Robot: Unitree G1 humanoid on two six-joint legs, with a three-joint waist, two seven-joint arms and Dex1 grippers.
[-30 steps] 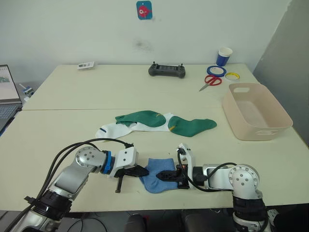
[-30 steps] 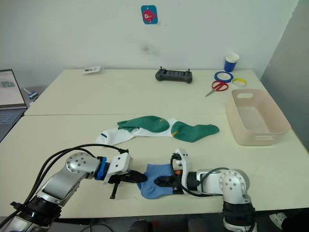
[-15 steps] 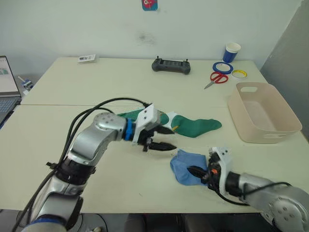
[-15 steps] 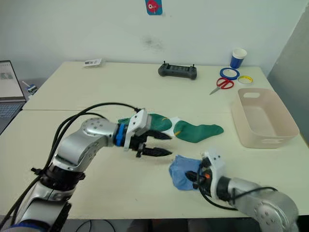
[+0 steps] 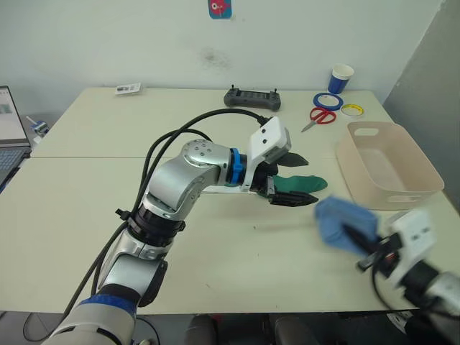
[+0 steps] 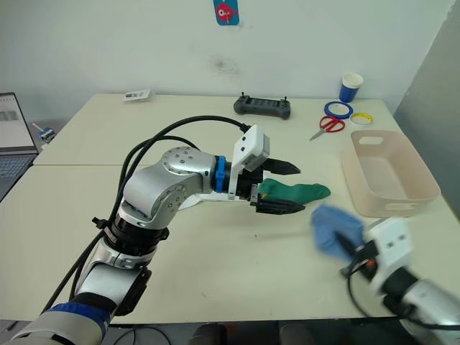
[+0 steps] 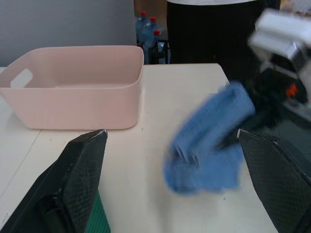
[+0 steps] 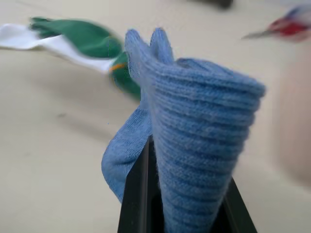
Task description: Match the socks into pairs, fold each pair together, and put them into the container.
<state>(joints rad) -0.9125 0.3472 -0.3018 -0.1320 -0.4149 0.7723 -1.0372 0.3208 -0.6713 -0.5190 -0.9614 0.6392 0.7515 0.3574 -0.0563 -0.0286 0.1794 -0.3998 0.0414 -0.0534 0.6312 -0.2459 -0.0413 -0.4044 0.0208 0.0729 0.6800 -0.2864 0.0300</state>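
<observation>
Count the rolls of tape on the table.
2: a blue tape roll and a yellow tape roll, side by side at the table's far right corner, next to the red scissors.

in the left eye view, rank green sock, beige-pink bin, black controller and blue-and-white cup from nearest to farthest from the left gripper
1. Green sock: right at the left gripper, between its open fingers.
2. Beige-pink bin: on the table's right side.
3. Black controller: toward the far edge, by the wall.
4. Blue-and-white cup: far right corner.
</observation>
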